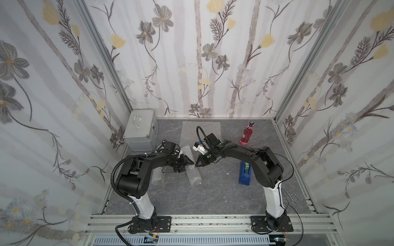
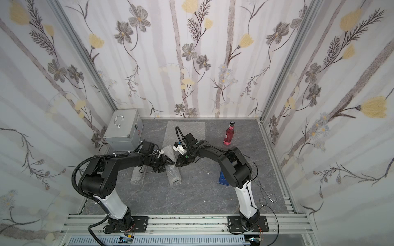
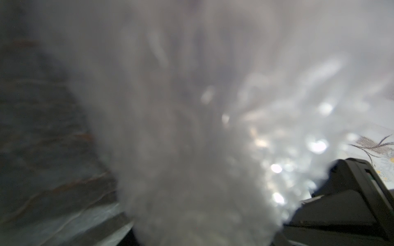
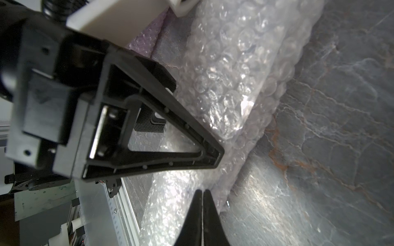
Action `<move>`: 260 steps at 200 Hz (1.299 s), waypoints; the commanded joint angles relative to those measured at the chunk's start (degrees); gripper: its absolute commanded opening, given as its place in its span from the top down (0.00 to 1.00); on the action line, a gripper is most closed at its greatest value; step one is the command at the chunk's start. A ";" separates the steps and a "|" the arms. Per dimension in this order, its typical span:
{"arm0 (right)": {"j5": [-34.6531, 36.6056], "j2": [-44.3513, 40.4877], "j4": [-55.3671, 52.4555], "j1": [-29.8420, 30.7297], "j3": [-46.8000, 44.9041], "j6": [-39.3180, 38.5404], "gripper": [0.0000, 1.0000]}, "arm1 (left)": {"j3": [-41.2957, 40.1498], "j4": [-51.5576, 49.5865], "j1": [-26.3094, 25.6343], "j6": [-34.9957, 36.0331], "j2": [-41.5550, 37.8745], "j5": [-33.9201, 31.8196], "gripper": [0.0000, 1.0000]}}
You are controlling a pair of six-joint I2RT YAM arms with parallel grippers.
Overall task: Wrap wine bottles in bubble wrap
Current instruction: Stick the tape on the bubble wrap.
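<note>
In both top views we get soft, even, diffuse light. The pale flowered walls (image 1: 64,85) read bright and the grey marbled tabletop (image 1: 213,196) dimmer, with only faint, soft-edged shadows. The wide lens splays the walls outward toward the picture edges. In the left wrist view the translucent whitish bubble wrap (image 3: 191,127) is a defocused haze with blown-out glints. In the right wrist view we find it sharp, with glare patches, beside a sheen on the tabletop.

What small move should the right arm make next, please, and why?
Probably lift the right gripper away toward the red-pink bottle: its jaws are shut on nothing beside the wrapped roll, which the left gripper seems to clamp, and that bottle stands unwrapped near the flat bubble wrap sheet.
</note>
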 commanded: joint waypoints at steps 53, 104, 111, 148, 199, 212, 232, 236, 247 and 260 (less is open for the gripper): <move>-1.91 1.41 -0.44 1.33 0.27 -1.04 0.81 | -0.28 -5.22 -0.30 1.03 0.77 -7.26 0.56; -6.54 -0.39 -0.14 1.18 -2.19 -1.55 0.70 | -0.21 -5.36 -0.33 1.20 0.71 -7.36 0.56; -7.13 -1.05 0.21 0.92 -3.03 -1.58 0.70 | -0.24 -5.36 -0.31 1.25 0.70 -7.36 0.56; -9.00 -5.62 4.05 -1.72 -7.53 0.30 0.70 | -0.31 -5.39 -0.29 1.38 0.83 -7.38 0.56; -8.96 -7.03 5.46 -2.74 -7.37 2.33 0.76 | -0.28 -5.46 -0.42 1.47 0.59 -7.49 0.56; -8.80 -5.86 5.30 -2.32 -6.25 2.98 0.84 | -0.31 -5.47 -0.37 1.47 0.63 -7.58 0.56; -9.25 -4.25 4.84 -1.24 -4.86 3.16 0.94 | -0.34 -5.53 -0.37 1.47 0.63 -7.62 0.56; -9.30 -3.95 4.80 -1.08 -4.68 3.16 0.94 | -0.28 -5.57 -0.37 1.47 0.59 -7.62 0.56; -8.96 -3.49 4.80 -0.64 -4.44 3.24 0.94 | -0.28 -5.57 -0.40 1.47 0.47 -7.63 0.56; -8.65 -2.89 5.13 -0.22 -4.05 3.73 0.95 | -0.35 -5.59 -0.38 1.47 0.48 -7.63 0.56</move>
